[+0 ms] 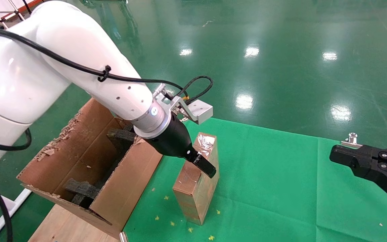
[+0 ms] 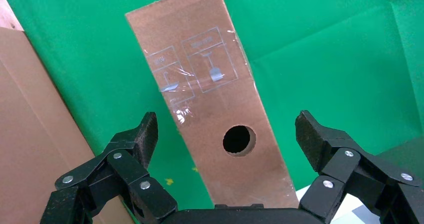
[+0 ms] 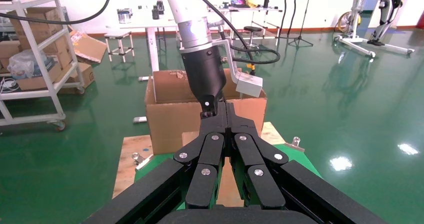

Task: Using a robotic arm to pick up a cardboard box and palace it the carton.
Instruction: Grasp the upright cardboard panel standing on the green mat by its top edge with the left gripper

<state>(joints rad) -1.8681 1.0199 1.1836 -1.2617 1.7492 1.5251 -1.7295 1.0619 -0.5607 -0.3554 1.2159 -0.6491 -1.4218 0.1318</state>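
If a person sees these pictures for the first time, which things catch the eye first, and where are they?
The glossy white robotic arm reaches from the robot's left, and its left end effector is open astride the small taped cardboard box, which stands on the green cloth. Left of that box stands the large torn carton. The right end effector is shut, off to the right.

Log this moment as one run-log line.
left gripper: open, straddling cardboard box | box: standing on green cloth, ungrasped | carton: beside box | right gripper: shut, idle
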